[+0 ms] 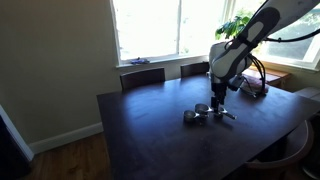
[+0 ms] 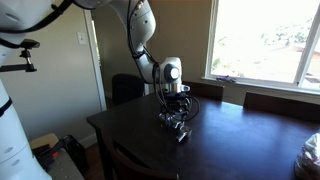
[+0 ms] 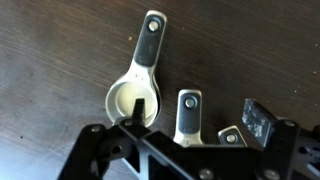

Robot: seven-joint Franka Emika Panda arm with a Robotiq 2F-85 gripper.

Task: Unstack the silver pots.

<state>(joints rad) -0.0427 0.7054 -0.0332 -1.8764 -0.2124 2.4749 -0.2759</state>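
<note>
Beneath a bright window [image 1: 150,30], a dark wooden desk [image 1: 150,130] fills most of both exterior views, with two dark chairs [image 1: 142,77] pushed in along its far edge. The white and black arm [image 1: 245,40] reaches down from above, and its wrist hangs low over the middle of the desk. A leafy plant [image 1: 240,22] stands by the glass behind the arm.

The silver measuring cups [image 1: 192,117] lie on the desk right below the wrist. In an exterior view they show only as a small shiny cluster [image 2: 178,128], too small to tell apart.

The wrist view is closer. The most visible cup [image 3: 128,98] rests flat on the wood, its round bowl pale inside and its handle pointing up and to the right. Just beside it is the handle of a second cup [image 3: 188,112], and beside that the shorter handle of a third cup [image 3: 232,135]. The bowls of these two are hidden under the black frame.

The jaws are spread wide and pinch nothing. One fingertip [image 3: 130,122] overlaps the near rim of the first cup, and the opposite one sits just past the third cup's handle, so the second and third handles lie between them.
</note>
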